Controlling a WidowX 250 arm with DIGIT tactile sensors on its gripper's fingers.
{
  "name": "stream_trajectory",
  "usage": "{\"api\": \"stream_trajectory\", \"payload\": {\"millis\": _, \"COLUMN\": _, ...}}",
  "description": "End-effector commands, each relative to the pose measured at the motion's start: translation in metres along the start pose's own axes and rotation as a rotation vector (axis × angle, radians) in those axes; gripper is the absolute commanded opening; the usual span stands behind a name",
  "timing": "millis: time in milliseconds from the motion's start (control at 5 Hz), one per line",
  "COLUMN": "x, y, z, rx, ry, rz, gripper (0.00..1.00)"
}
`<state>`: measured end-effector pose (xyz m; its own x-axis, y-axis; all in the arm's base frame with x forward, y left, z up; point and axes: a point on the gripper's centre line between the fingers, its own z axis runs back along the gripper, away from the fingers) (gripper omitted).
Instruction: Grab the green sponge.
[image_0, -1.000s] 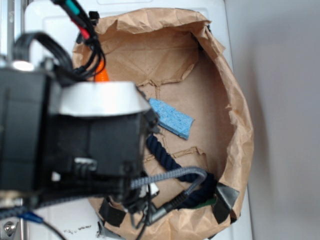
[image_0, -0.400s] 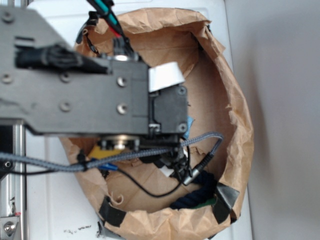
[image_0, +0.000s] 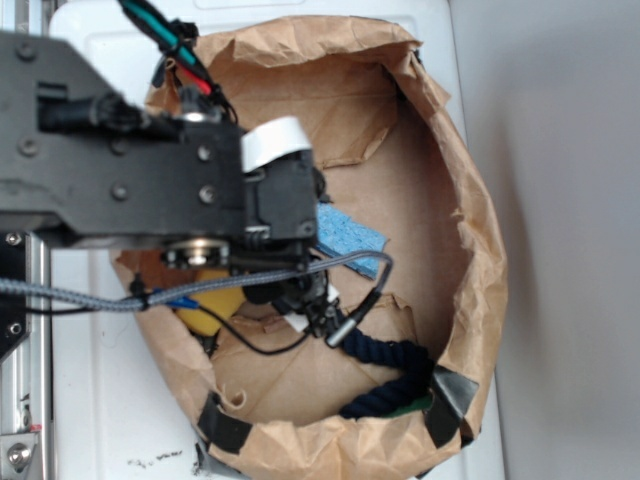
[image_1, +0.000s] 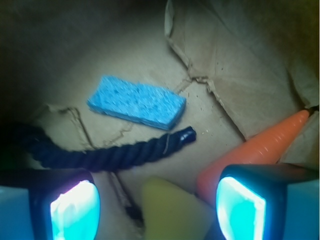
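Observation:
A thin green sliver (image_0: 413, 405) peeks out under the rope's end by the bag's near right wall. It may be the green sponge, and most of it is hidden. The wrist view shows no green sponge. My gripper (image_1: 157, 210) is open inside the paper bag (image_0: 480, 260) with nothing between its glowing pads (image_1: 75, 210). It hovers over a yellow object (image_1: 170, 212). Ahead of it lie a dark blue rope (image_1: 110, 152) and a blue sponge (image_1: 136, 101). In the exterior view the black arm (image_0: 150, 190) covers the bag's left half.
An orange carrot (image_1: 260, 147) lies beside the right pad. The rope (image_0: 385, 375) runs toward the bag's near right corner, and the blue sponge (image_0: 350, 238) lies mid-bag. The yellow object (image_0: 210, 305) is at the left. Crumpled bag walls ring everything, and cables hang from the arm.
The arm has shifted left and slightly back since 0.4 s ago, uncovering the blue sponge. A second ago it was further left, nearer the camera.

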<state>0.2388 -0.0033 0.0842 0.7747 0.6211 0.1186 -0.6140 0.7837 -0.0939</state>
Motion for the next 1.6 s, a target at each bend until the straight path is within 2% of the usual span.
{"api": "stream_trajectory", "payload": {"millis": 0, "x": -0.006, "y": 0.01, "z": -0.027, "rx": -0.021, "ry": -0.068, "rz": -0.07, "gripper": 1.0}}
{"api": "stream_trajectory", "payload": {"millis": 200, "x": -0.017, "y": 0.008, "z": -0.05, "rx": 0.024, "ry": -0.073, "rz": -0.129, "gripper": 1.0}}
{"api": "stream_trajectory", "payload": {"millis": 400, "x": -0.026, "y": 0.006, "z": -0.064, "rx": 0.032, "ry": -0.086, "rz": -0.16, "gripper": 1.0}}
{"api": "stream_trajectory", "payload": {"millis": 600, "x": -0.028, "y": 0.004, "z": -0.069, "rx": 0.027, "ry": -0.095, "rz": -0.156, "gripper": 0.0}}
{"api": "stream_trajectory", "payload": {"millis": 1000, "x": -0.02, "y": -0.001, "z": -0.054, "rx": -0.002, "ry": -0.097, "rz": -0.13, "gripper": 0.0}}
{"api": "stream_trajectory", "payload": {"millis": 1400, "x": -0.005, "y": -0.005, "z": 0.002, "rx": -0.073, "ry": -0.044, "rz": -0.113, "gripper": 0.0}}
